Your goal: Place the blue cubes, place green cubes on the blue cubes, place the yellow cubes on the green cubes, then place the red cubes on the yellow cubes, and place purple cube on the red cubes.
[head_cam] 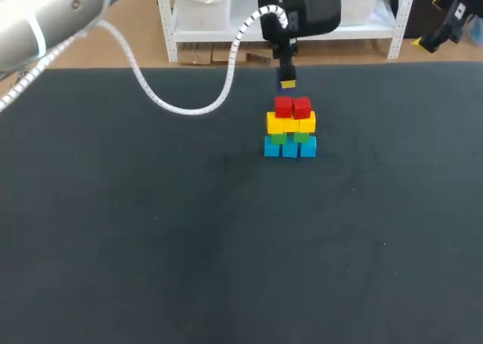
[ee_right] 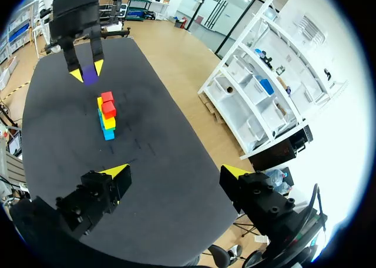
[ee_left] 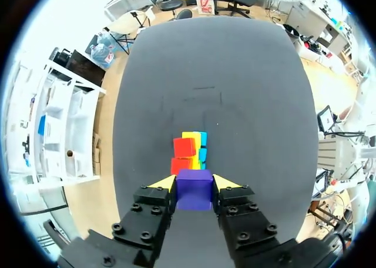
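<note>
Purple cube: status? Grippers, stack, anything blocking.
Left gripper shut on purple cube, just off the stack, not yet placed. Right gripper open, empty, well back. Red cubes on top, bare. No obstruction seen.

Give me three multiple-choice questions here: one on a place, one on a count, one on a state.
1. Where is the purple cube? A on the red cubes; B in the left claw; C in the right claw.
2. Red cubes on the stack? A two; B one; C four.
3. The right claw is: A shut on a cube; B shut empty; C open.
B: yellow tips press its two sides. A: two sit side by side. C: its tips stand apart, nothing between.
</note>
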Robot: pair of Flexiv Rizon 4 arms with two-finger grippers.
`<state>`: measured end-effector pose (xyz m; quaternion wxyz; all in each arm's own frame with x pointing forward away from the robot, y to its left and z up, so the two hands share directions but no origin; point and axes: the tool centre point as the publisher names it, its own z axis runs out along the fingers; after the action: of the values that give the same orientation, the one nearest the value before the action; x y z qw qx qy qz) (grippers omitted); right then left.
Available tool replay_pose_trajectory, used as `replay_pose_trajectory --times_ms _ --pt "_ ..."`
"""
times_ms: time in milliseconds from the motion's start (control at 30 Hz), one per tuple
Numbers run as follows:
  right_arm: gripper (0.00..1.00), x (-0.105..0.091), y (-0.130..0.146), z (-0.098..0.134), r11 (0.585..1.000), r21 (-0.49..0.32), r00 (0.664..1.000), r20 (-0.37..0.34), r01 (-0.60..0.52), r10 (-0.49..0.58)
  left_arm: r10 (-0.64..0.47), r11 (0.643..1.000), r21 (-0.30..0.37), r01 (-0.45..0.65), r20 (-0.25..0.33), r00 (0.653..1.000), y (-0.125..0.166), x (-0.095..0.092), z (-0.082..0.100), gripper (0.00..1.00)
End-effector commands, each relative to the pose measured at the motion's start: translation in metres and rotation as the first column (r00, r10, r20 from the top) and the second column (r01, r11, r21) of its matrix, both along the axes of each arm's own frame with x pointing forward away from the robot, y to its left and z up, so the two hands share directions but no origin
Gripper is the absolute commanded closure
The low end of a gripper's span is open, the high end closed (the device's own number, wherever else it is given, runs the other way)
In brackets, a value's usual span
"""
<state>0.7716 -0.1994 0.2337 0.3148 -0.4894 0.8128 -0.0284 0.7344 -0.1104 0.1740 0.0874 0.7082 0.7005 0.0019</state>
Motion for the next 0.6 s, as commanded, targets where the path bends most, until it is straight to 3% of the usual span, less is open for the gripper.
replay_pose_trajectory --times_ms 33,600 --pt "0.0 -0.002 0.0 0.0 1.0 0.0 1.0 0.003 0.002 -0.002 -0.016 1.0 0.023 0.018 -0.078 0.997 -0.013 0.013 -0.006 1.0" --pt "0.0 -0.002 0.0 0.0 1.0 0.0 1.0 0.003 0.002 -0.002 -0.019 0.997 0.068 0.026 -0.105 0.994 -0.026 0.023 -0.038 1.0"
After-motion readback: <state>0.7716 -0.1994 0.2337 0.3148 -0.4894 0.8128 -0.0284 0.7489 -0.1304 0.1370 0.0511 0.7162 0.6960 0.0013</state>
